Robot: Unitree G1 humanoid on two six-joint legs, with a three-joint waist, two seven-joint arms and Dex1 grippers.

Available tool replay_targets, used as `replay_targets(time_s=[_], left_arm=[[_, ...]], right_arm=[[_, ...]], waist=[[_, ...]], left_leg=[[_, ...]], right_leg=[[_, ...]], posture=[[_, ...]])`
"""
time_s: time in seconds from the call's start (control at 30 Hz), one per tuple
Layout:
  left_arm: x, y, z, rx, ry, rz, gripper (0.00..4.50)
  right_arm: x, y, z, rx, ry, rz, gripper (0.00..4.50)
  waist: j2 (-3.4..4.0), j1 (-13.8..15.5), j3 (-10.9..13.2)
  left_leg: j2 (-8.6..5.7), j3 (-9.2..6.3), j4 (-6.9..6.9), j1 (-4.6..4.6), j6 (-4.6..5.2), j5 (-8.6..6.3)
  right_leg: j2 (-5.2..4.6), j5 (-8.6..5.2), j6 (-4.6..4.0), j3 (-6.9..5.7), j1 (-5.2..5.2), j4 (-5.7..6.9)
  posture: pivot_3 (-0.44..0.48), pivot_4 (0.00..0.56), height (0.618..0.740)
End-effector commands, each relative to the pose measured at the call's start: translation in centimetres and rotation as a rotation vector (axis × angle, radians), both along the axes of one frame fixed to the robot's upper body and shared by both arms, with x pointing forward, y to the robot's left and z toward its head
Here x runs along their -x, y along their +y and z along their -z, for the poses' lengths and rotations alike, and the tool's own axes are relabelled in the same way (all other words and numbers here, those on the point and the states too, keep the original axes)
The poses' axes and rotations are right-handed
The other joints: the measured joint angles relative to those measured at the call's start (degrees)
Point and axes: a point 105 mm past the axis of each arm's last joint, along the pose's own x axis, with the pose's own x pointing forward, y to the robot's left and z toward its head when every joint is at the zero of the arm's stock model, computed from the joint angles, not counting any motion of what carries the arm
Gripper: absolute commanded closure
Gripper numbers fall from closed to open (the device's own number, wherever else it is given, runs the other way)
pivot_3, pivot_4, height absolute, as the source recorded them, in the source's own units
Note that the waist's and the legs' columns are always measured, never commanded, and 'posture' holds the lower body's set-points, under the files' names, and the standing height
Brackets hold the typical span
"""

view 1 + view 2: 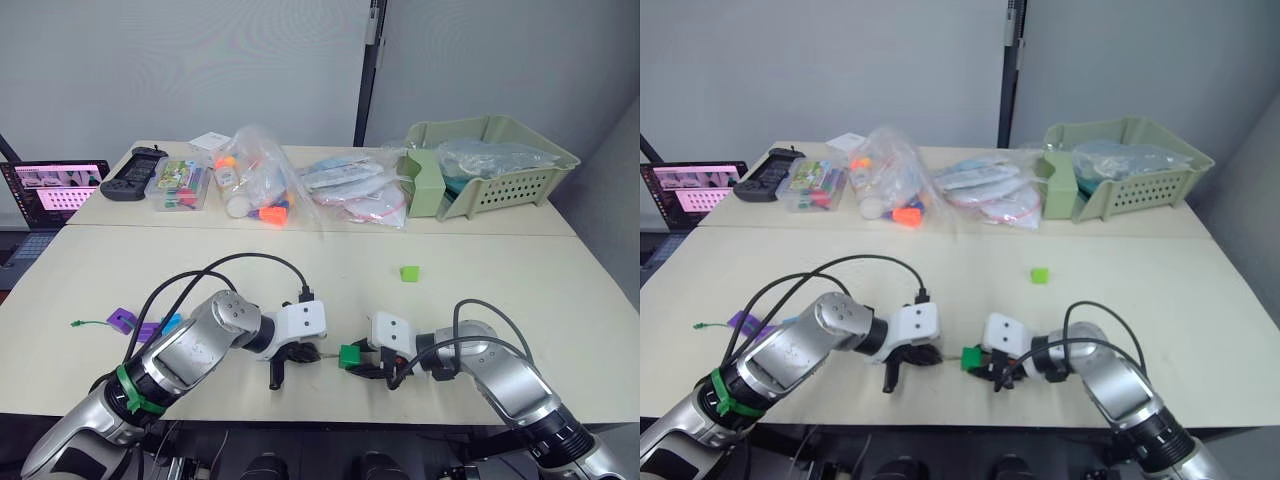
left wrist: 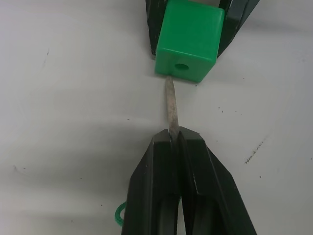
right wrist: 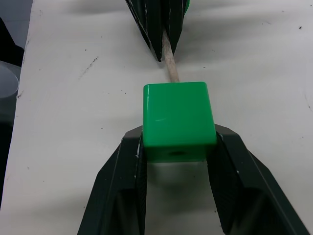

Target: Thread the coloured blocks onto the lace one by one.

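Pale table (image 1: 300, 270), green basket (image 1: 520, 165) at the far right filled with clear plastic bags (image 1: 490, 155), right gripper (image 3: 178, 147) clamped on a dark green block (image 3: 178, 120), left gripper (image 2: 174, 139) pinched shut on the lace tip (image 2: 170, 105), tip touching the block's underside edge, light green block (image 1: 409, 273) lying apart mid-table
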Motion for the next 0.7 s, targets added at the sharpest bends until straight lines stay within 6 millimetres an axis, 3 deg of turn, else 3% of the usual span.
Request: replay_targets(time_s=[0.03,0.7], left_arm=[[0.4,-1.1,-1.8,0.04,-0.051,0.062,4.5],[1.4,-2.0,-1.8,0.078,0.007,0.082,4.5]], right_arm=[[0.0,0.2,0.5,0.022,0.005,0.014,3.32],[-0.2,0.4,0.6,0.034,0.007,0.053,3.32]], waist=[[0.0,0.0,0.0],[0.0,-0.02,-0.01]], left_leg=[[0.0,0.0,0.0,0.0,0.0,0.0],[0.03,0.01,0.0,0.07,0.0,0.0]], right_leg=[[0.0,0.0,0.0,0.0,0.0,0.0],[0.03,0.01,-0.02,0.0,0.06,0.0]], posture=[[0.0,0.15,0.74],[0.0,0.15,0.74]])
